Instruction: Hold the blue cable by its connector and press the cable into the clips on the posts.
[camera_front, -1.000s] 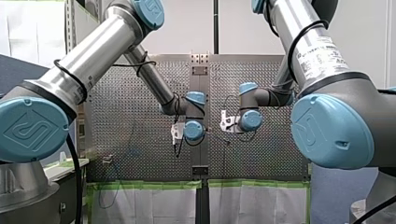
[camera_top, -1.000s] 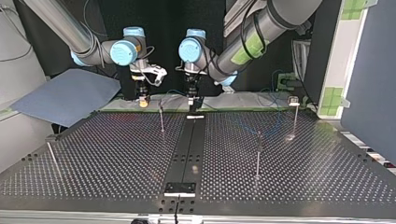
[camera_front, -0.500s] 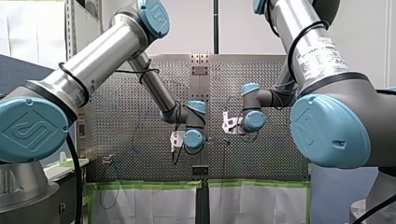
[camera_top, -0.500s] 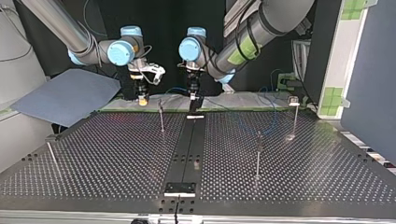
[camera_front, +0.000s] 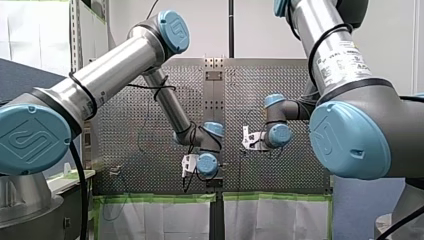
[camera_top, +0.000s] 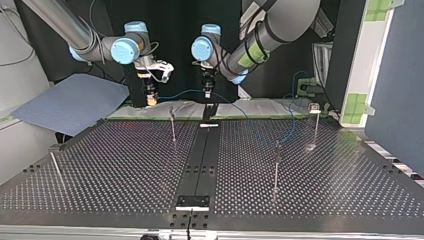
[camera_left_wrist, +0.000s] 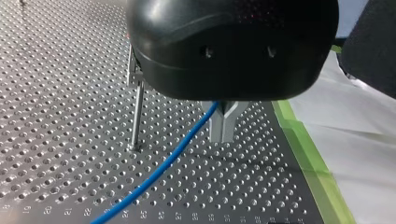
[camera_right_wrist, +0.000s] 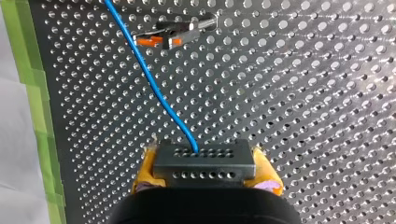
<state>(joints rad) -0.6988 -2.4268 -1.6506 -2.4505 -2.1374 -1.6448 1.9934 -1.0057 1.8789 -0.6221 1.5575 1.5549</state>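
Reading the top view from its left: a thin post (camera_top: 55, 167) stands alone near the edge of the table (camera_top: 125, 165), with nothing on it. Next comes my right gripper (camera_top: 150, 101). The right wrist view shows its yellow pads (camera_right_wrist: 145, 165) pinching the black connector (camera_right_wrist: 204, 161) from both sides, with the blue cable (camera_top: 180, 93) leaving the block's face. Over the last 1 second this gripper has drawn back a little and drifted slightly toward the view's left.

Just beside it stands the 2nd post (camera_top: 172, 125). The right wrist view shows a clip (camera_right_wrist: 173, 32) with orange tabs, most likely this post's. The cable crosses by its tip but does not look seated in it.

Further right, my left gripper (camera_top: 206, 94) has drawn back too. In the left wrist view its metal fingers (camera_left_wrist: 215, 130) are pressed together at the tips, with the cable running through the notch above them. The stretch between the 2 grippers now hangs nearly level in the air.

From the left gripper the cable drops away toward the view's right, past the 3rd post (camera_top: 276, 165) and the 4th post (camera_top: 315, 122).

I judge the pick-up done and the span tensioned. No clip looks filled, so lowering the span into the nearest clip comes next
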